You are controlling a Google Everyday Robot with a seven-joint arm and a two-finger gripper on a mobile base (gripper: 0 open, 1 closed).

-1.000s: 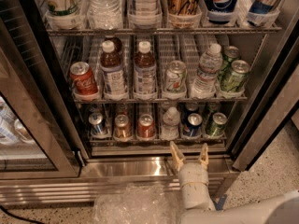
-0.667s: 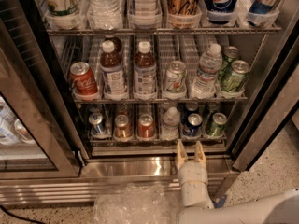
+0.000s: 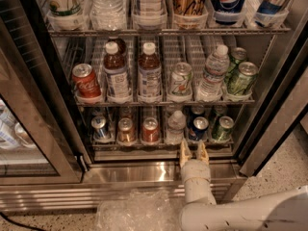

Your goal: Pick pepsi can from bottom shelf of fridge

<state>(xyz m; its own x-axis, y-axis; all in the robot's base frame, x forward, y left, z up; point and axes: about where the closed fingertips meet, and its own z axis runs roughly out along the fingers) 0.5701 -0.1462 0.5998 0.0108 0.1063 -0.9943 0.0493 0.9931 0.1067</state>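
Note:
The fridge (image 3: 48, 129) stands open in front of me. Its bottom shelf (image 3: 159, 143) holds a row of small cans. The pepsi can (image 3: 198, 128), dark navy with a silver top, stands second from the right, between a small water bottle (image 3: 175, 126) and a green can (image 3: 223, 128). My gripper (image 3: 193, 149) is at the front edge of that shelf, just below and in front of the pepsi can. Its two tan fingers (image 3: 185, 150) point into the fridge. They are apart and hold nothing.
A paler blue-and-silver can (image 3: 100, 127), a copper can (image 3: 126, 130) and a red can (image 3: 150, 130) fill the left of the row. The rack above holds brown tea bottles (image 3: 116, 76) and cans. A steel sill (image 3: 134, 172) and a crumpled plastic sheet (image 3: 134, 211) lie below.
My gripper has moved forward and a little left, up to the front of the bottom shelf below the pepsi can. Its fingers stand closer together than a second ago.

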